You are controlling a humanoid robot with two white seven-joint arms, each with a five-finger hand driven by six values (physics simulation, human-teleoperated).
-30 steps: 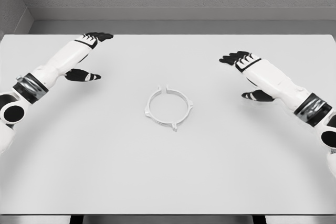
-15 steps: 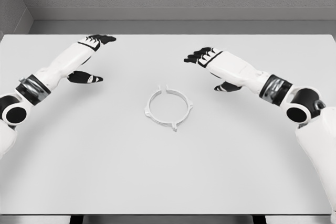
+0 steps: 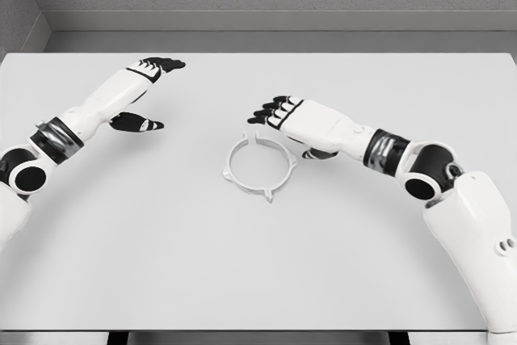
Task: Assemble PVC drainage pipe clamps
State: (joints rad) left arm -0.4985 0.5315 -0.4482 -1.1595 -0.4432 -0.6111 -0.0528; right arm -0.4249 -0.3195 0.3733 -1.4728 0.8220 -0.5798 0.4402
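1 pipe clamp (image 3: 258, 167) on table (image 3: 161, 240), right robot hand (image 3: 283, 115) just above, empty

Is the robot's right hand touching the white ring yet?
Cannot tell. In the head view the right hand hovers by the clamp ring's far right edge, its thumb just right of the rim, so one view can't settle contact.

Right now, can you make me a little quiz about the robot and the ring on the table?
1. True or false: the right robot hand is gripping the clamp ring.
2. Which robot hand is nearer the clamp ring: A left, B right?
3. Fill in: the clamp ring lies flat on the white ____.

Key: 1 false, its fingers are spread just above and behind the ring. 2 B; the left robot hand sits far off, open. 3 table.
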